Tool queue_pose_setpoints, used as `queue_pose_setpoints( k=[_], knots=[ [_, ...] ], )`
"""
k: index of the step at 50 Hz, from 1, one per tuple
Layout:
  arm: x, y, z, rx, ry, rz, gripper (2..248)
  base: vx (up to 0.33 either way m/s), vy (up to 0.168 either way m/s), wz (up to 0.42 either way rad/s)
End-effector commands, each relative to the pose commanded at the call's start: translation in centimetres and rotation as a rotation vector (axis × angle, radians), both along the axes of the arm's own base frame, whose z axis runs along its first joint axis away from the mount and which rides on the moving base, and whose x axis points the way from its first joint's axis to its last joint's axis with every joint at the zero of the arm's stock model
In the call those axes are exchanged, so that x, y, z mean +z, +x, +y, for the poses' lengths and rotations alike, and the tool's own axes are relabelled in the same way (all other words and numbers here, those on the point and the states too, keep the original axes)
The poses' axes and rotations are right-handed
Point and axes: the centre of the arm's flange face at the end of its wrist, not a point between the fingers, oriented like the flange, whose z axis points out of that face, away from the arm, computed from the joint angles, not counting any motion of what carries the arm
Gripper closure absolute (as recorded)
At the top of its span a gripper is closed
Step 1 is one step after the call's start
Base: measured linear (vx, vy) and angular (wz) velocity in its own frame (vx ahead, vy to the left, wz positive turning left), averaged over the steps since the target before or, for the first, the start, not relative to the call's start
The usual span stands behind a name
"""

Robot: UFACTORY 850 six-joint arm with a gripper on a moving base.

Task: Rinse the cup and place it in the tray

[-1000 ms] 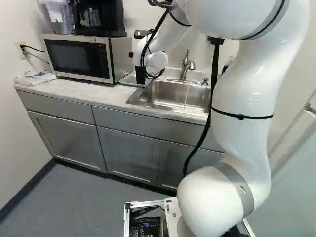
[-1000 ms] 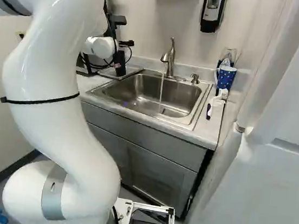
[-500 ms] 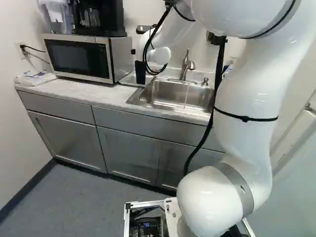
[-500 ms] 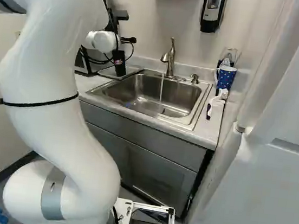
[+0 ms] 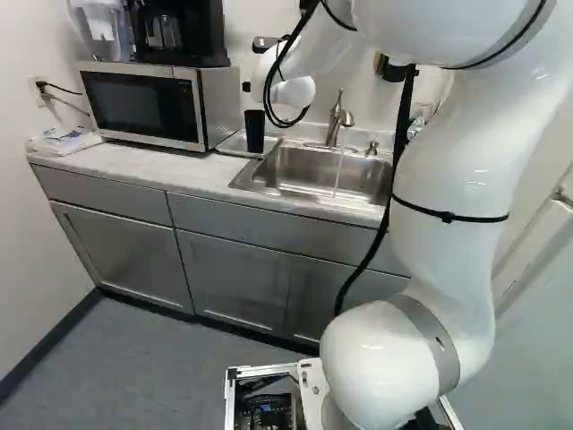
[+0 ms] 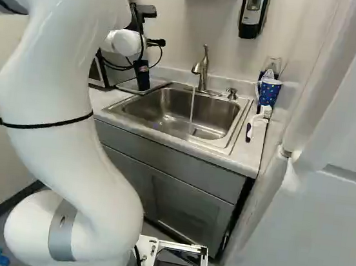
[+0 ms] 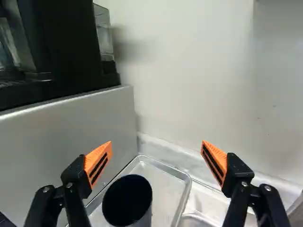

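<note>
The gripper point(image 6: 156, 42) shows only partly in the right base view, above the black cup point(image 6: 141, 75). That dark cup point(image 5: 254, 131) stands upright in the metal tray point(image 5: 235, 144), between microwave and sink. Seen from the wrist, the gripper point(image 7: 157, 163) is open, its orange pads wide apart with nothing between them. The cup point(image 7: 127, 201) is below the fingers, nearer one of them and apart from both, mouth up on the tray point(image 7: 163, 182). A thin stream of water runs from the faucet point(image 6: 203, 69) into the sink point(image 6: 182, 112).
The microwave point(image 5: 143, 106) stands beside the tray, with a black coffee machine point(image 5: 179, 34) on top. A blue patterned mug point(image 6: 269, 91) and a white-handled brush point(image 6: 251, 126) are right of the sink. A soap dispenser point(image 6: 252, 11) hangs on the wall.
The wrist and gripper have risen and shifted right in the left base view, leaving more of the cup uncovered. The cup stays in its place on the tray. The base has not moved.
</note>
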Motion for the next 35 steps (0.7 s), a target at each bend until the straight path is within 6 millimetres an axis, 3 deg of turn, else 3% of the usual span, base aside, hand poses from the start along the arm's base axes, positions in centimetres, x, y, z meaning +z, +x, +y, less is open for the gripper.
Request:
queue_pose_setpoints(
  k=[35],
  knots=[
    [2.7, 2.1, -2.9, -0.048, -0.004, 0.047, 3, 0.000, 0.000, 0.000]
  ],
)
